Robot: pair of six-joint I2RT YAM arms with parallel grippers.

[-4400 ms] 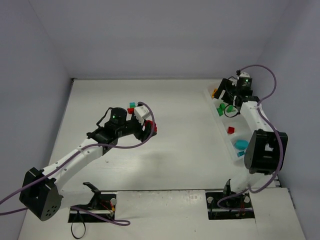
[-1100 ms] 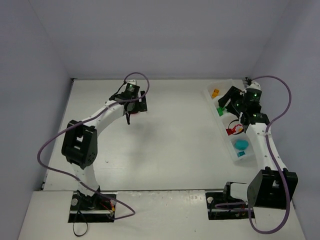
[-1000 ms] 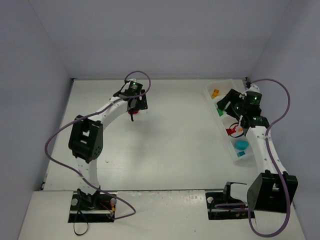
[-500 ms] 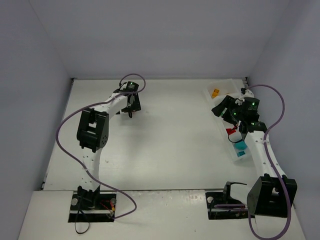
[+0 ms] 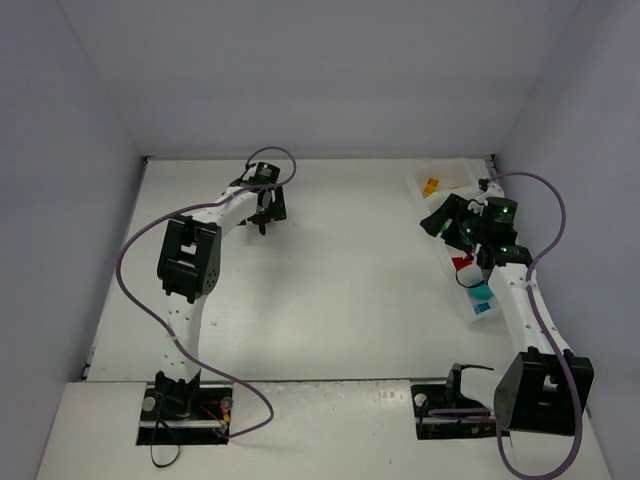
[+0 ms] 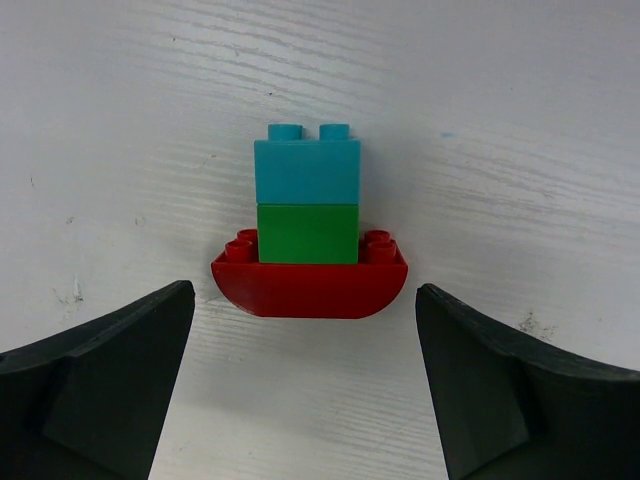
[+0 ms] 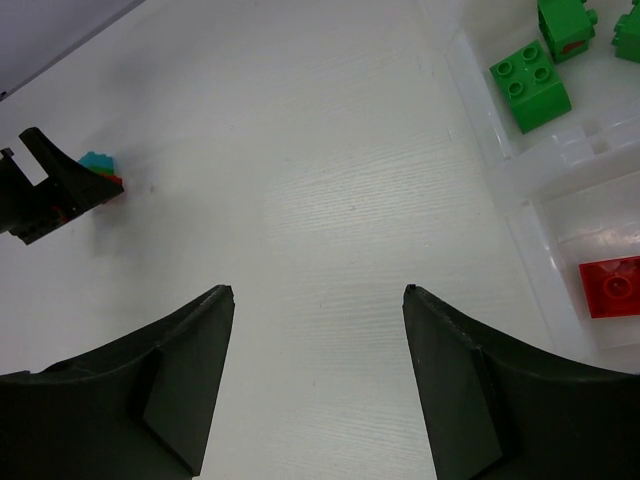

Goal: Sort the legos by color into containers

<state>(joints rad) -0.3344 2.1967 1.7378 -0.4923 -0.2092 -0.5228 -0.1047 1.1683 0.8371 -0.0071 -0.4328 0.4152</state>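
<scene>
Three stacked legos lie on the table in the left wrist view: a teal brick (image 6: 305, 170) on a green brick (image 6: 308, 233) on a curved red piece (image 6: 308, 288). My left gripper (image 6: 305, 290) is open, its fingers (image 6: 110, 370) on either side just short of the red piece, not touching it. From above, the left gripper (image 5: 264, 212) hides most of the stack. My right gripper (image 7: 318, 290) is open and empty over bare table, left of the containers (image 7: 520, 175). Those hold green legos (image 7: 530, 85) and a red lego (image 7: 612, 287).
The containers tray (image 5: 447, 250) runs along the table's right side, with an orange lego (image 5: 431, 186) at its far end, then red (image 5: 465, 275) and teal (image 5: 482, 298) ones nearer. The right arm's cable loops above it. Walls close the back and both sides.
My right gripper has moved nearer, along the tray's left edge. The left arm's elbow has shifted right while its gripper came down to the stack and opened wider.
</scene>
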